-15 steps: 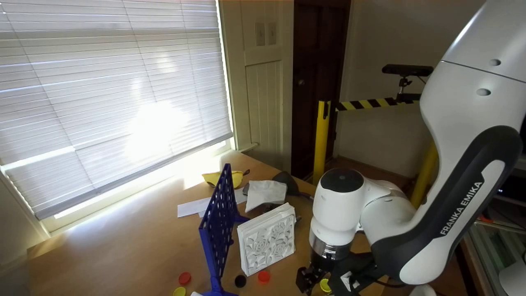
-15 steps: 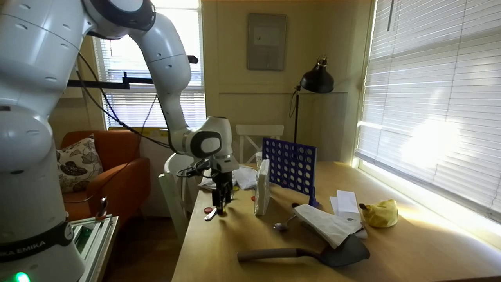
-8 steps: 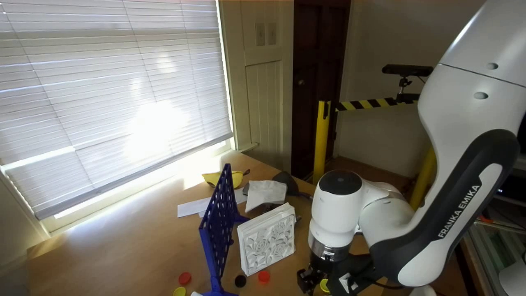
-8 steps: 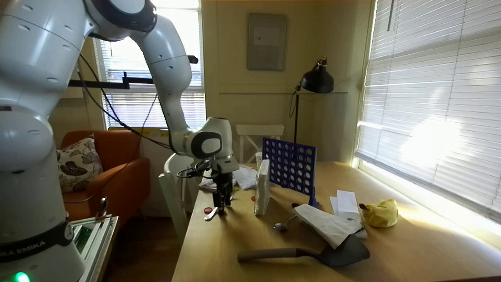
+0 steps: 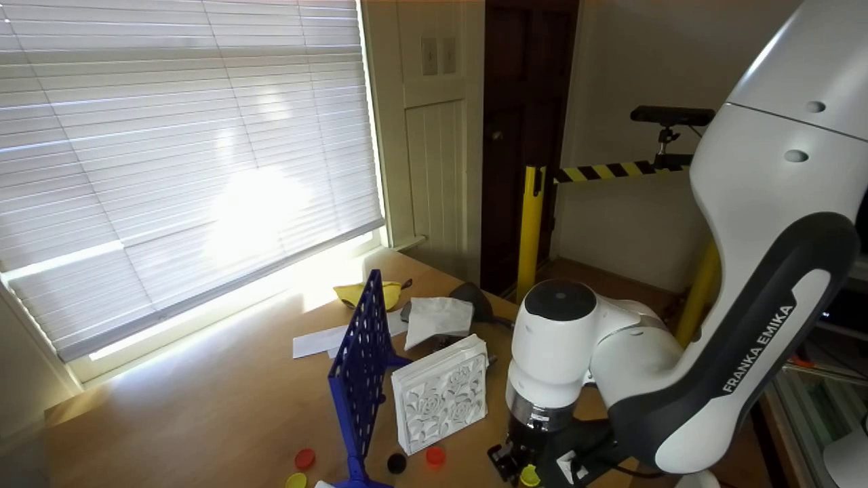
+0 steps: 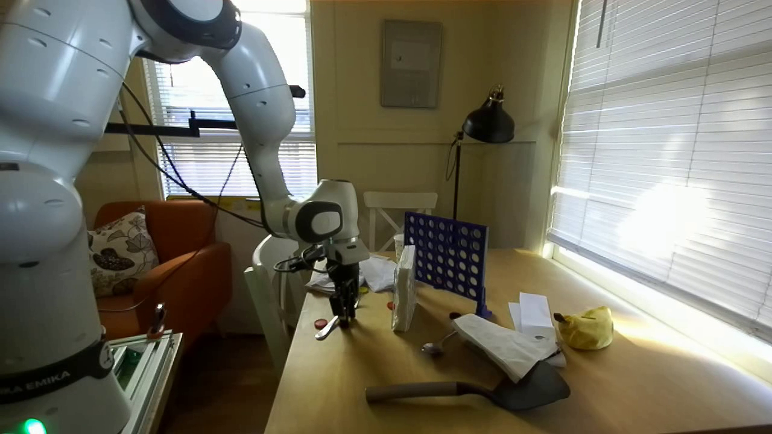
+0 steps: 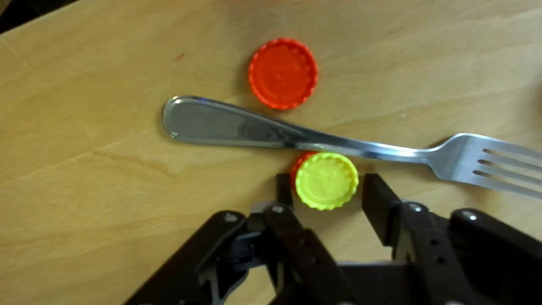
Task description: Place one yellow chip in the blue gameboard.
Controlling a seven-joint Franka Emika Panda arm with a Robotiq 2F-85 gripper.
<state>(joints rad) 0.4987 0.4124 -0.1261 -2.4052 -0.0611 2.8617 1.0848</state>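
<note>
Squaring up on the pickup here: my black two-finger gripper (image 7: 329,184) has its jaws parted, one each side of a round yellow plastic chip (image 7: 327,181). Thin gap on one side; on the other a round red plastic chip (image 7: 297,164) pokes out from under the yellow, right by the jaw. I can't say if they touch, but I wouldn't call anything gripped. A shiny metal fork (image 7: 351,146) lies snug along that pair, with a second red chip (image 7: 283,74) past it.

Progress-wise I'd call this the grab stage. I can't make out any yellow in the upright blue plastic gameboard (image 5: 359,373), so squeeze, lift, carry and drop are all left. My worry is pinching both chips at once.

Room: the edge of the pale wooden table (image 6: 338,380) is near the gripper, with a pale chair (image 6: 265,313) just beyond, so no drifting that way. An upright white slab with raised roses (image 5: 441,400) stands between gripper and board, so I'd go up and over. Bare wood toward the black spatula (image 6: 443,389) gives me some slack.
</note>
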